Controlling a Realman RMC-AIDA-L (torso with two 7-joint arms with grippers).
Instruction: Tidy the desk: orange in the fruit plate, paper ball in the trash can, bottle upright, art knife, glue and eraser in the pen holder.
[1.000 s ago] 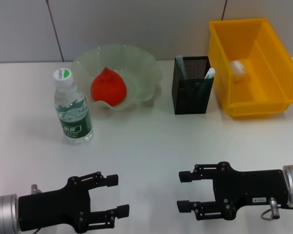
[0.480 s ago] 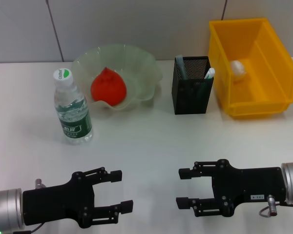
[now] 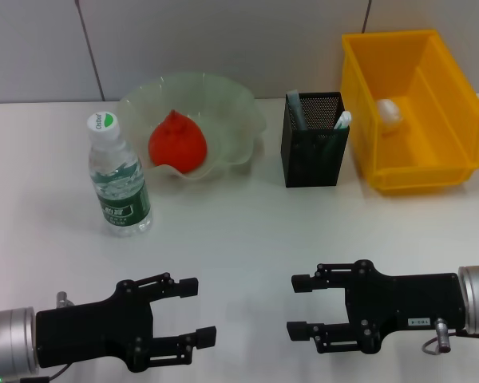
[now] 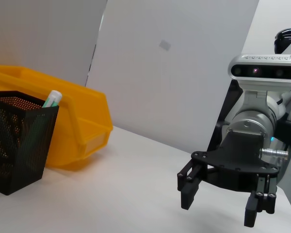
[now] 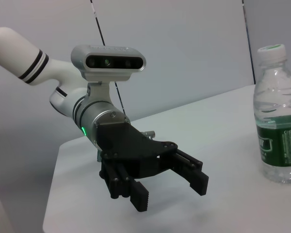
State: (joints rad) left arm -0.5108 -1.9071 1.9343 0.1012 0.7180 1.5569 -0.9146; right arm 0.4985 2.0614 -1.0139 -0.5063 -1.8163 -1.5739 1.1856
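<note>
- A white desk (image 3: 247, 231) stands against a pale panelled wall (image 3: 223, 40).
- The orange (image 3: 176, 142) lies in the fruit plate (image 3: 239, 120), at the back of the desk, left of centre.
- The bottle (image 3: 116, 176) stands upright just left of the plate, white cap on top.
- The pen holder (image 3: 313, 152), right of the plate, holds a white-capped stick and another pale item; which tools they are cannot be told.
- The trash can (image 3: 431, 171), at the far right beside the holder, contains a small white paper ball (image 3: 389, 112).
- The left gripper (image 3: 193, 310) hovers over the near edge of the desk, jaws apart and empty.
- The right gripper (image 3: 297, 305) hovers near it, facing it, jaws likewise apart and holding nothing.
</note>
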